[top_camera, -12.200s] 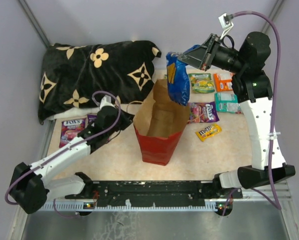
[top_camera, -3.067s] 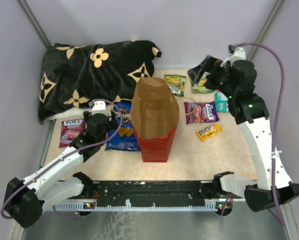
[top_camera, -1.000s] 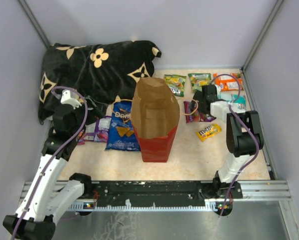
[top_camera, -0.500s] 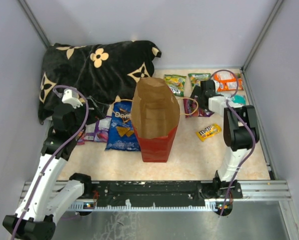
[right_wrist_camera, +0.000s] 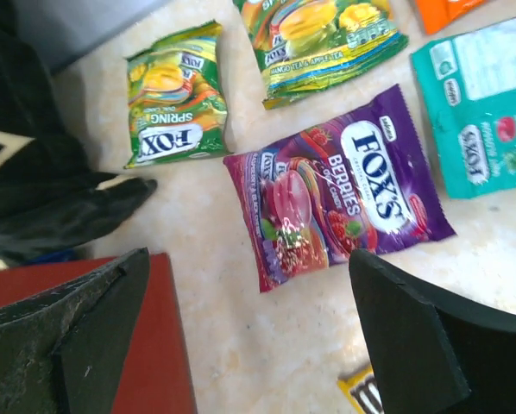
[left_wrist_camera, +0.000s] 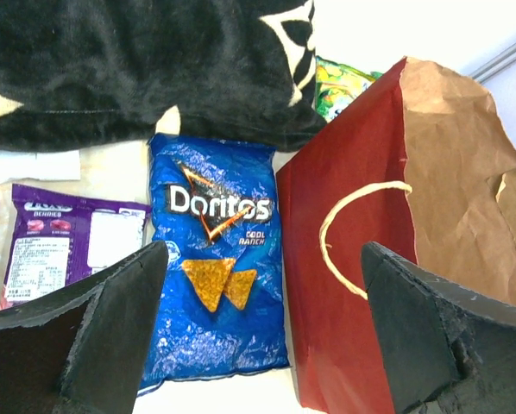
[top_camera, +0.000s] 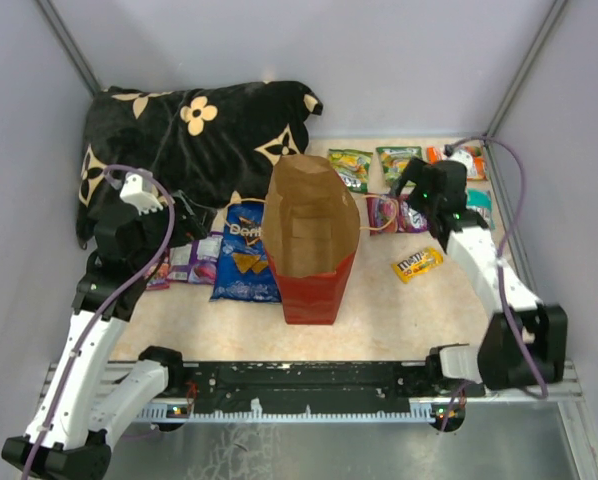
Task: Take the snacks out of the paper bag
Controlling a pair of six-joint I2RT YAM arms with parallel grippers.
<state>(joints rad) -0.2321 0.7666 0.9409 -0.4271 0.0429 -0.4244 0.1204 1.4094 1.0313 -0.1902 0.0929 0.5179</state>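
The left gripper [left_wrist_camera: 264,252] has its jaws spread wide with nothing between them. It hangs above the blue Doritos bag [left_wrist_camera: 215,285], which lies flat on the table just beside the left wall of the paper bag [top_camera: 314,290]. Further left of the paper bag, touching the Doritos bag's edge, lie two purple berry packets [top_camera: 191,260]. Behind them, at the paper bag's far left, sits the black flower-patterned pillow [top_camera: 179,150].

The right gripper [right_wrist_camera: 249,257] is also spread wide and grips nothing. It hovers over the purple Fox's packet [right_wrist_camera: 344,207], which lies flat just right of the paper bag's far corner, near one thin looped handle [top_camera: 379,215]. Beyond it, at the paper bag's far right, two green packets [right_wrist_camera: 176,95] [right_wrist_camera: 323,34] lie side by side, with an orange packet [right_wrist_camera: 443,9] and a teal packet [right_wrist_camera: 482,103] further right again. The yellow M&M's pack [top_camera: 417,263] lies alone to the right of the paper bag, nearer the arms.

The paper bag stands upright mid-table, mouth open, brown inside showing.
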